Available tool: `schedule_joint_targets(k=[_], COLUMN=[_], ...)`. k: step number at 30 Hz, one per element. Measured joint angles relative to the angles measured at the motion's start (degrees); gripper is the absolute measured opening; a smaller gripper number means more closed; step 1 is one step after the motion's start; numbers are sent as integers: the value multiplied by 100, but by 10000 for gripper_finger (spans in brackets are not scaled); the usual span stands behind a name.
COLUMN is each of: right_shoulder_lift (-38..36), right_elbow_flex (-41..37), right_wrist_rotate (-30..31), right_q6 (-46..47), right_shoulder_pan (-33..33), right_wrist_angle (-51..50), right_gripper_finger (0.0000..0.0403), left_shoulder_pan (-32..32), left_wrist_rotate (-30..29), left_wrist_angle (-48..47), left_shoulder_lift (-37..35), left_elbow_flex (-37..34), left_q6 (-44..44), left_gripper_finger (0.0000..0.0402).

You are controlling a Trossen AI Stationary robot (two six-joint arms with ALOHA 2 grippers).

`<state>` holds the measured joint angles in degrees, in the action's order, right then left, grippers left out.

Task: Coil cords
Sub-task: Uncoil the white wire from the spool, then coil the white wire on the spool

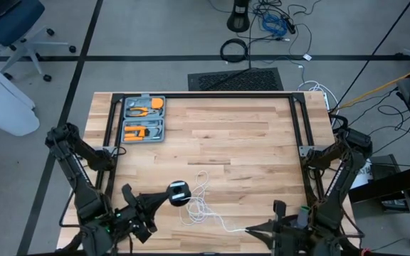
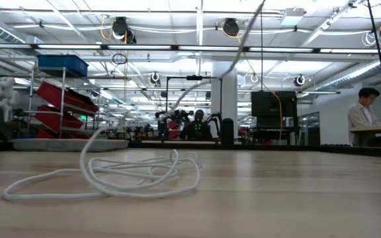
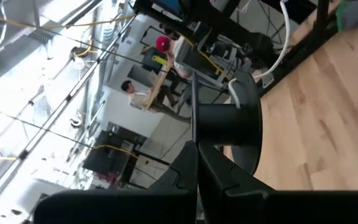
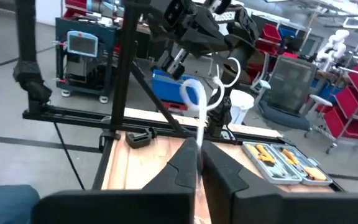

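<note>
Partly hidden behind the left end effector (image 1: 164, 198), clamped on it, is the reel (image 1: 179, 192); the right end effector (image 1: 251, 229) is clamped on the cord (image 1: 203, 206) high over the bench (image 1: 248, 135)

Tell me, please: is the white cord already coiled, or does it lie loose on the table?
Loose. The white cord sprawls in uneven loops on the table beside the reel, not wound around it; the low view shows the same slack tangle.

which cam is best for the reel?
High view: the reel shows whole from above, at the left gripper, white cord trailing beside it. Left wrist view shows it edge-on, clamped between the fingers. Right wrist view catches it only partly, behind cord loops. Low view shows cord only.
</note>
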<state>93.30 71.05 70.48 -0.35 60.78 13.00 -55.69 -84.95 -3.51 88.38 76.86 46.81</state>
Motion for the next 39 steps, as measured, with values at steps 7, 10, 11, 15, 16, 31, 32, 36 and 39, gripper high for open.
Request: schedule_joint_targets(k=[7, 10, 11, 15, 16, 31, 32, 36, 39], right_shoulder_lift=[104, 117, 119, 160, 162, 160, 160, 155, 157], right_elbow_flex=[2, 0, 0, -1, -1, -1, -1, 2, 2], right_wrist_rotate=[-18, -34, -34, -179, -166, -612, -613, -1193, -1652], right_q6=[203, 160, 159, -6, -18, -429, -570, -1041, -1128], right_shoulder_pan=[-249, -414, -471, -749, -820, -1220, -1232, -1343, -1477], right_wrist_angle=[-397, -407, -415, -409, -351, 74, 221, 682, 683], right_gripper_finger=[83, 116, 126, 163, 170, 156, 155, 155, 155], left_shoulder_pan=[79, 117, 129, 208, 231, 815, 841, 945, 1062], left_wrist_rotate=[161, 177, 199, 457, 526, 2206, 2400, 2801, 3014], left_wrist_angle=[-641, -605, -611, -608, -606, -601, -602, -601, -603], left_shoulder_lift=[0, 0, 0, 0, 0, 0, 0, 0, 0], left_elbow_flex=[-2, -2, -3, -2, -3, -2, -3, -2, -2], left_q6=[-303, -302, -304, -389, -527, -2287, -2333, -2402, -2402], left_gripper_finger=[2, 2, 2, 2, 2, 2, 2, 2, 2])
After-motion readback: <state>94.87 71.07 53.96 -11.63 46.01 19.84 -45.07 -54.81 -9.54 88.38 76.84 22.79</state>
